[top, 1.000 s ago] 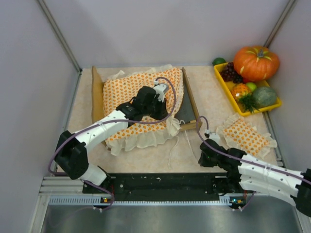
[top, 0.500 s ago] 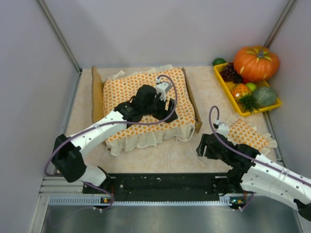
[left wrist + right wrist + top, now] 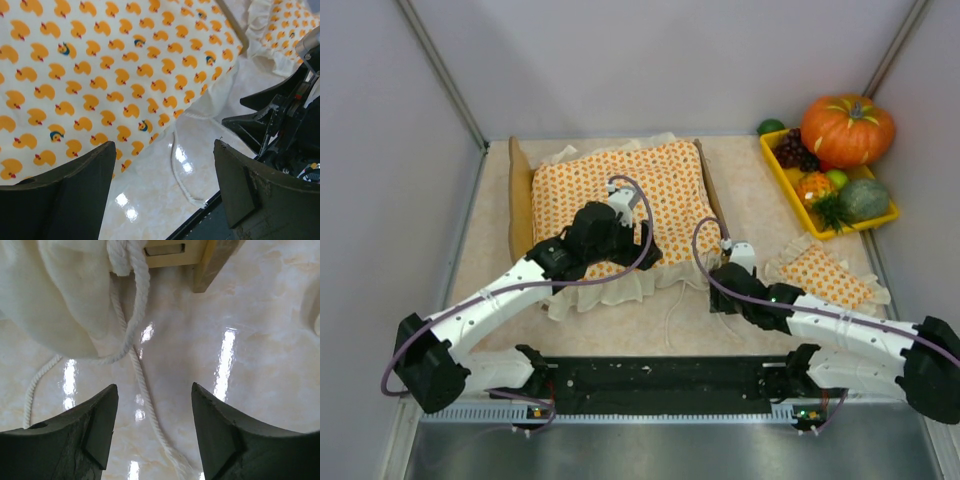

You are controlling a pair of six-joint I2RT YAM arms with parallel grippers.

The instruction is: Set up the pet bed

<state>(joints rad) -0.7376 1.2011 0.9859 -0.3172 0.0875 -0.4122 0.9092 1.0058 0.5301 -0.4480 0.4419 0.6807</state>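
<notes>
Beige marbled table (image 3: 750, 190), pet bed (image 3: 519, 190) left, ruffled pillow (image 3: 825, 278) right, yellow tray (image 3: 790, 188) behind, white cord (image 3: 145, 390)

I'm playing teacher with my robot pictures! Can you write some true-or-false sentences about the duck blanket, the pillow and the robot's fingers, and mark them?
1. The duck bedspread lies on the pet bed. True.
2. The small pillow is on the bed. False: it lies on the table, right of the bed.
3. The left fingers pinch the bedspread. False: they are open, holding nothing.
4. An orange pumpkin stands in the far right corner. True.
5. A white cord lies on the table by the bed. True.
</notes>
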